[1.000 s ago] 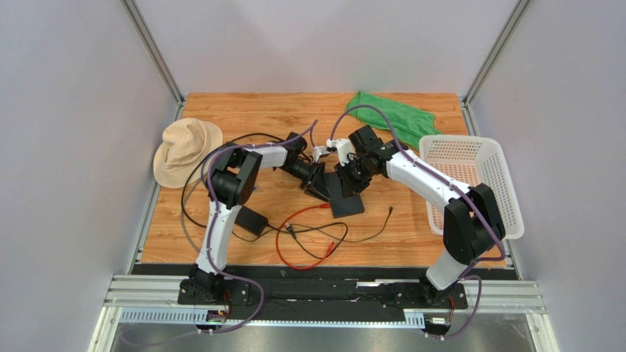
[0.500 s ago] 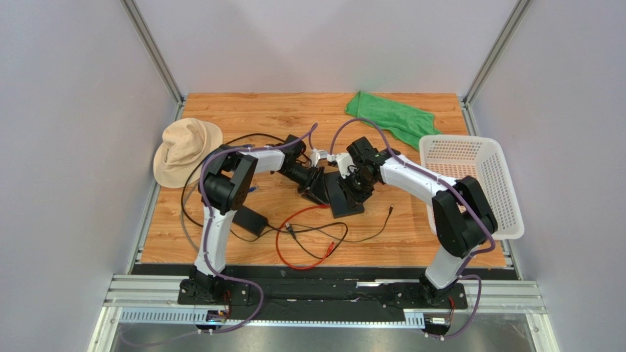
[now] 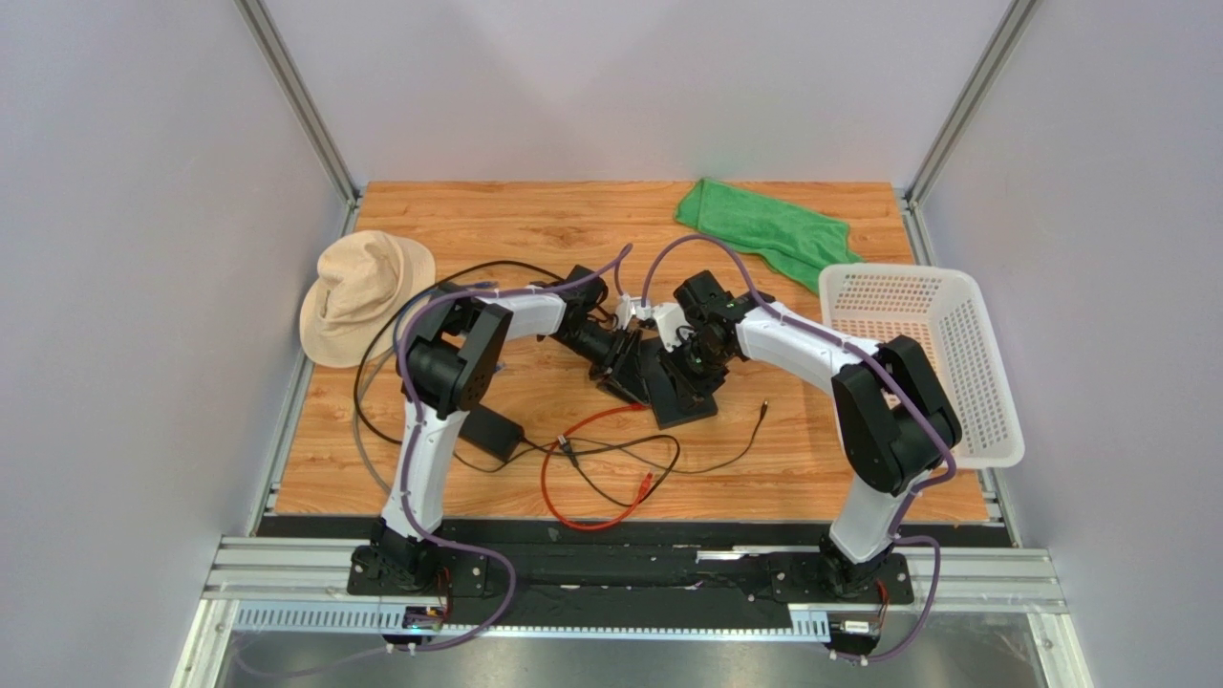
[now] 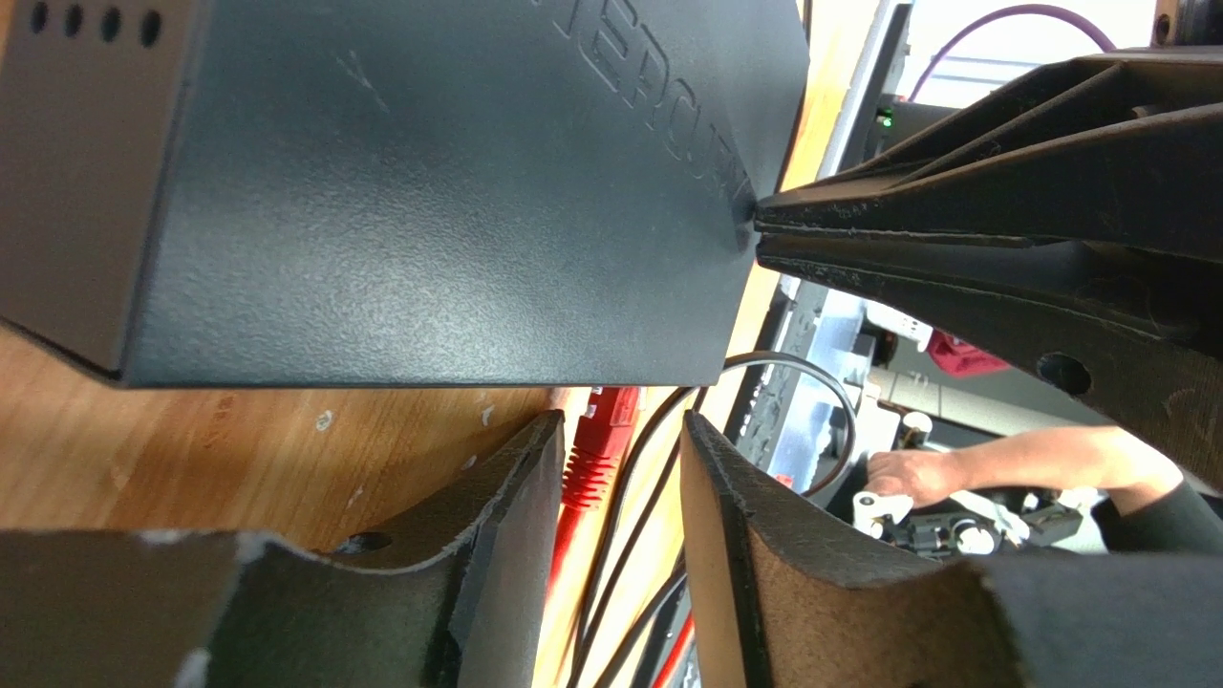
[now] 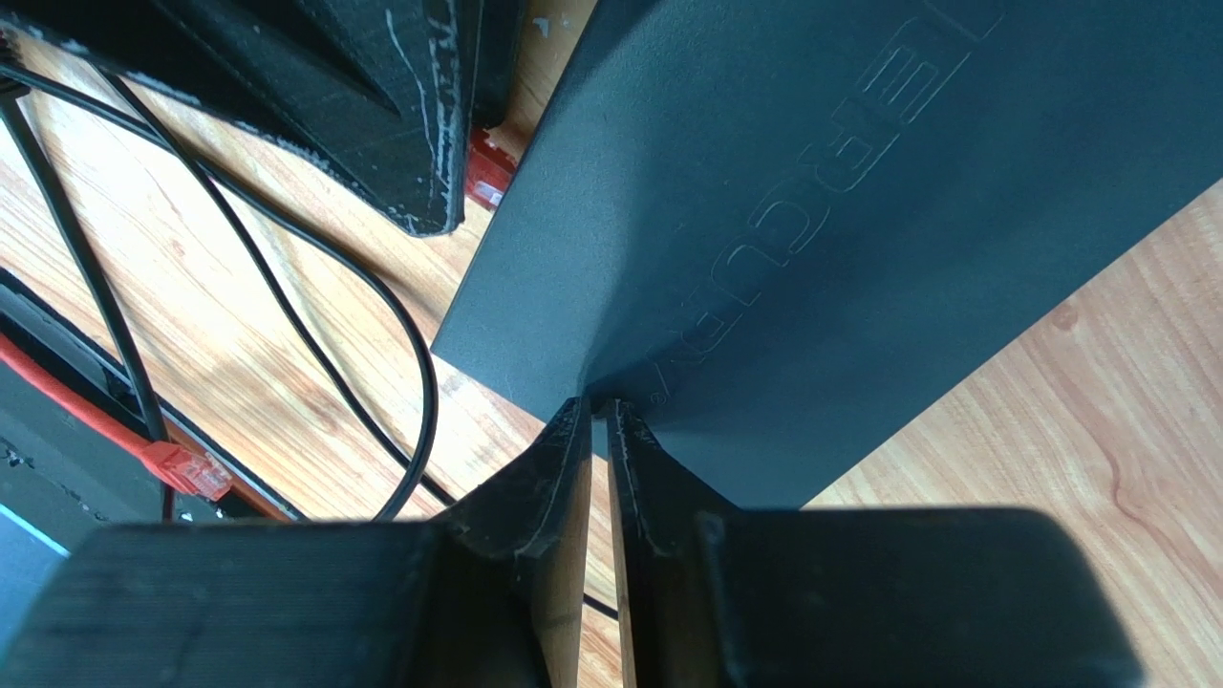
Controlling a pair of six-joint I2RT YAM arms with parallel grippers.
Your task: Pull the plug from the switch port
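Note:
The flat black switch box [image 3: 681,390] lies mid-table and fills the left wrist view [image 4: 402,187] and the right wrist view [image 5: 861,215]. A red plug [image 4: 600,427] sits in a port on its edge and shows as a sliver in the right wrist view [image 5: 488,168]. My left gripper [image 4: 622,466] is open, its fingers on either side of the red plug and its cable, not closed on them; from above it is at the box's left edge [image 3: 626,367]. My right gripper [image 5: 599,412] is shut, with its tips pressed on the box's top face [image 3: 694,361].
A red cable [image 3: 574,480] and black cables [image 3: 388,387] loop over the near table. A small black adapter brick [image 3: 490,430] lies left. A tan hat [image 3: 366,287], a green cloth [image 3: 761,230] and a white basket [image 3: 919,359] stand around.
My right gripper has moved down onto the box's top. My left gripper has edged slightly right, closer to the box's edge.

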